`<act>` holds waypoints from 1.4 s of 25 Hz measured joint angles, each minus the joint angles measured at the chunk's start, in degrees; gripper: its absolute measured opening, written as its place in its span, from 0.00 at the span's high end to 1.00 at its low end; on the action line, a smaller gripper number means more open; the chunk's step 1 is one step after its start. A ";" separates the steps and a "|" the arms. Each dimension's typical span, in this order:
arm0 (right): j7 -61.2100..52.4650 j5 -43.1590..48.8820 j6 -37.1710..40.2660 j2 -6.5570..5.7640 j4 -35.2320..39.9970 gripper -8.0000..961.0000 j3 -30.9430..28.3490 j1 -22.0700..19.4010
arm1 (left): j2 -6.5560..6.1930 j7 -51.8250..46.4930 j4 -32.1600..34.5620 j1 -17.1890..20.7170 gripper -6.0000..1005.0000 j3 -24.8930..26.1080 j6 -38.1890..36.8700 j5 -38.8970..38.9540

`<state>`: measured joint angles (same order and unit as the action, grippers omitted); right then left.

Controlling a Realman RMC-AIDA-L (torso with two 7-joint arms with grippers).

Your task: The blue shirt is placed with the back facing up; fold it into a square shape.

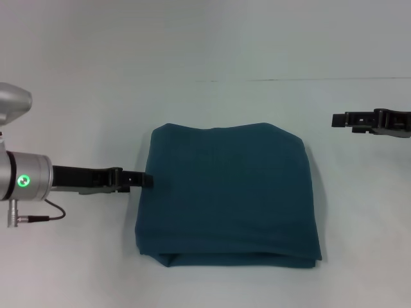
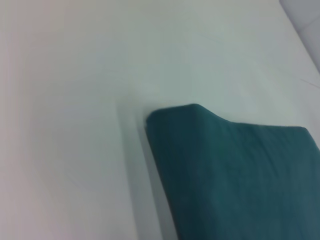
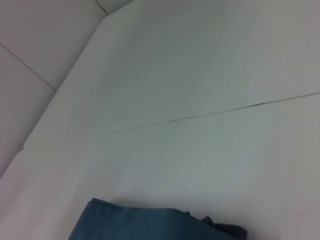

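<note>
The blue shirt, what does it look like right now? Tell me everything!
The blue shirt is dark teal soft cloth, folded into a squarish bundle lying flat on the white table. Only its plain side shows. Layered edges peek out along the near side. The left claw is at its left edge; the right claw is off to the right, apart from it.

Blue shirt [image 1: 228, 192], folded square, flat

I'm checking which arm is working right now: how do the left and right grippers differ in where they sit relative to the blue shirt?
The left gripper reaches the blue shirt at its left edge; the right gripper is well clear of it, off its far right corner. The left one sits halfway along the shirt's side; the right sits farther back. Both point inward toward the shirt.
</note>
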<state>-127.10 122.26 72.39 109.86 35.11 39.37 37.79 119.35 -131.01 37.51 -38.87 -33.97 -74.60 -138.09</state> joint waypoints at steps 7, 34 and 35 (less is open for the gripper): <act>-0.40 0.00 0.26 0.00 0.07 0.21 0.07 0.01 | 0.23 0.31 -0.86 -0.74 0.20 -0.83 2.20 -0.07; -0.13 0.15 -0.04 0.00 -0.13 0.21 0.00 0.53 | 1.32 0.32 -2.23 -3.49 0.13 -6.42 5.45 -0.16; -0.11 0.14 -0.02 0.00 -0.14 0.21 0.00 0.53 | 1.32 0.25 -2.25 -3.46 0.17 -6.79 5.98 -0.16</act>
<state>-127.21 122.40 72.36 109.86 34.97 39.37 38.32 120.68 -130.76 35.26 -42.33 -40.76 -68.62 -138.25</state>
